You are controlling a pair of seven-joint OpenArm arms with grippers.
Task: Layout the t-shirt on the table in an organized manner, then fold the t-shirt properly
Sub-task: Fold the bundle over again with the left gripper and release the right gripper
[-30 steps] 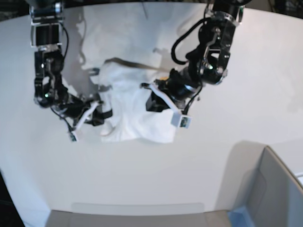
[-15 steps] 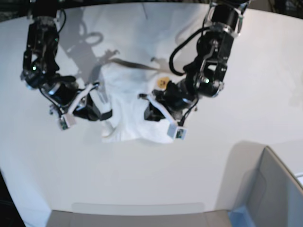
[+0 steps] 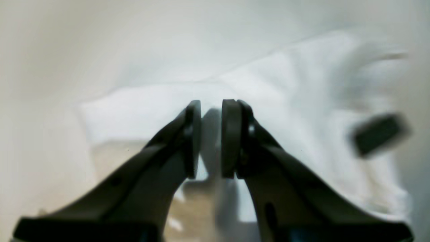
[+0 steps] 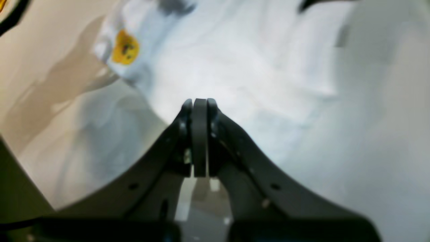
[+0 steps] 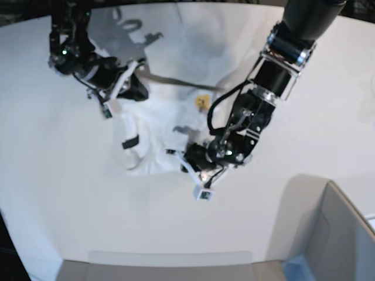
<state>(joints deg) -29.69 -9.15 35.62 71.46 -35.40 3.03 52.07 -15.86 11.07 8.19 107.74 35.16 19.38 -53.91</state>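
T-shirt [image 5: 161, 126] sits crumpled mid-counter [image 5: 58, 193], between my two arms, not laid out yet. Key relation as I see it: the bunch runs roughly from the far-left corner under the right end effector [image 5: 136, 89] toward the near hem by the left end effector [image 5: 179, 157], so that diagonal is the axis I'd stretch along. Left one is right at the near edge of the cloth. Its jaws stand a narrow gap apart in the wrist view [image 3: 211, 137], and I can't tell if fabric is caught between them. Right end effector [image 4: 200, 137] is fully closed, pads pressed together. No cloth visible in the pinch, tho it hangs directly over the shirt. Fabric looks white, soft, heavily wrinkled. One yellow-orange print patch [image 4: 125, 47] peeks out, small black tag [image 5: 130, 142] on the left fold.
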